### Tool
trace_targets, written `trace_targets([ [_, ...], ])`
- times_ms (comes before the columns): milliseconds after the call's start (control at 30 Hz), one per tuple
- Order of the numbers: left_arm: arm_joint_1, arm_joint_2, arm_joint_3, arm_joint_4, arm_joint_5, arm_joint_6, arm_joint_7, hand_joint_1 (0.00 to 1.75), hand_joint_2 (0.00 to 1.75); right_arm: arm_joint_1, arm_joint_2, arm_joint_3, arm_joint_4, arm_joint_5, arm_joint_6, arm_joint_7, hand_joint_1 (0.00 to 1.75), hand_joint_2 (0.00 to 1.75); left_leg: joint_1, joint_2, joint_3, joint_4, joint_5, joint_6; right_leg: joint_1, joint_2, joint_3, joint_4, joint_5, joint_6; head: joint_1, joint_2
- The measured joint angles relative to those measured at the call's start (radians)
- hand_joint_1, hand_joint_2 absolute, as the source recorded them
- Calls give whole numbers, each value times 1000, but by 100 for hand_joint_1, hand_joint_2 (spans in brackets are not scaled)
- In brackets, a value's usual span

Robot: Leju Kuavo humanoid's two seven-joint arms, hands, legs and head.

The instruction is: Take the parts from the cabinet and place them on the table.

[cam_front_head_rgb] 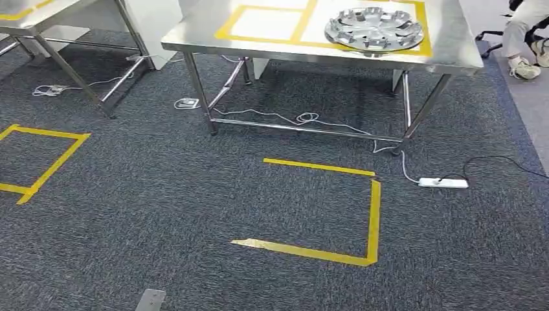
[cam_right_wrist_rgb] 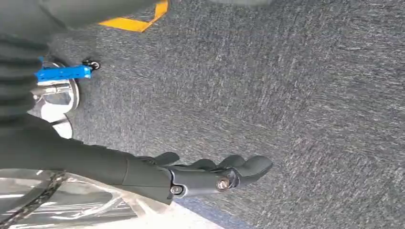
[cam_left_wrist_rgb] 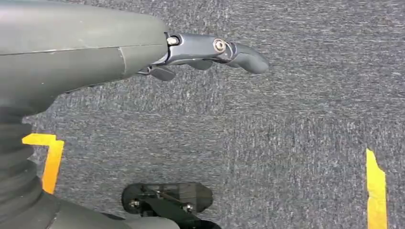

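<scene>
Looking down from my head, the steel desk (cam_front_head_rgb: 194, 35) is ahead of me with yellow tape squares on top. One part (cam_front_head_rgb: 375, 27), a round silver wheel-cover-looking thing, sits flat in the right-hand square, near the desk's front edge. Nothing of mine is touching it.

My left hand (cam_left_wrist_rgb: 210, 52) hangs over the grey carpet (cam_front_head_rgb: 162, 214), fingers stretched out and a bit apart, holding nothing. My right hand (cam_right_wrist_rgb: 210, 174) is the same deal: fingers loosely spread over the carpet, nothing in it. Right beside that arm there's some shiny clear plastic (cam_right_wrist_rgb: 71, 200), can't tell what it belongs to.

On the floor there's a yellow tape outline (cam_front_head_rgb: 349, 214) in front of the desk, open on its left side, and another one (cam_front_head_rgb: 45, 159) off to the left. A white power strip (cam_front_head_rgb: 443, 183) lies by the desk's right legs with cables running under it. A second desk (cam_front_head_rgb: 39, 16) is at far left, and a person's leg and shoe (cam_front_head_rgb: 524, 39) shows at far right.
</scene>
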Motion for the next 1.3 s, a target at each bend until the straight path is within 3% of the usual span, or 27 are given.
trace_targets([
  [567,1,0,0,0,0,0,-3,0,175,1,0,4,0,16,-3,9,0,0,0,0,0,1,-1,0,0,0,0,-1,0,1,0,0],
  [600,1,0,0,0,0,0,-3,0,175,1,0,7,0,16,-3,9,0,0,-4,0,-1,6,-5,6,-4,-1,1,-3,2,5,-1,0],
  [733,3,1,1,0,-1,0,-3,0,175,2,0,12,0,17,-3,10,0,0,-6,0,-2,10,-8,13,-5,-1,3,-4,2,11,-1,0],
  [800,4,1,2,0,-1,2,-3,0,175,0,0,14,0,17,-3,9,0,0,-6,-3,2,-9,-1,24,-3,-8,13,-15,4,20,-2,0],
  [833,4,-1,2,0,-1,2,-3,0,175,1,0,14,0,17,-3,9,0,0,3,-4,15,-27,10,30,-6,0,8,-7,-6,21,2,0],
  [867,4,-1,2,0,-1,2,-3,0,175,1,-2,14,0,17,-3,9,0,0,4,-8,19,-34,14,38,-5,10,-6,26,-35,21,4,0],
  [967,5,-3,2,0,-2,2,-3,0,175,4,-2,14,0,17,-3,10,0,0,2,-24,16,-34,15,40,-4,19,-108,246,-139,24,5,0],
  [1000,6,-3,2,0,-2,2,-3,0,175,6,-2,14,0,17,-3,10,0,0,2,-28,16,-34,15,40,-4,20,-125,279,-142,25,6,0],
  [1033,7,-3,3,0,-2,2,-3,0,175,8,-3,14,0,17,-3,10,0,0,2,-32,17,-34,15,39,-4,20,-118,264,-120,25,6,0],
  [1067,8,-4,3,0,-2,2,-3,0,175,8,-4,14,0,16,-4,9,0,0,4,-37,18,-33,14,38,-4,20,-91,206,-78,24,6,0],
  [1100,9,-6,3,0,-2,2,-4,0,0,8,-5,14,0,14,-4,5,0,0,6,-43,20,-30,12,33,-5,20,-48,117,-30,24,6,0],
  [1133,9,-7,4,0,-3,3,-4,0,0,7,-6,14,0,12,-4,0,0,0,7,-47,21,-26,8,26,-7,23,-2,24,8,24,6,0],
  [1167,10,-8,4,0,-6,5,-4,0,0,5,-6,14,0,10,-3,0,0,0,1,-48,19,-21,4,16,-3,37,13,-8,-13,24,8,0],
  [1200,10,-10,4,1,-11,7,-4,0,0,5,-6,15,0,4,-3,0,0,0,0,-51,16,-15,2,11,-4,37,21,-14,-7,8,8,0],
  [1233,11,-11,4,2,-12,11,-3,0,0,8,-6,14,0,-1,-2,1,0,0,0,-51,16,-17,4,5,-4,36,21,-16,-4,5,5,0],
  [1267,13,-11,4,2,-15,13,-2,0,0,12,-6,14,0,-3,-1,2,0,0,-1,-50,17,-17,5,22,-4,35,21,-17,-2,7,6,0],
  [1300,14,-13,4,2,-16,14,-2,0,0,15,-6,14,0,-3,0,3,0,0,-1,-50,18,-18,6,29,-3,36,21,-17,-2,7,5,0],
])
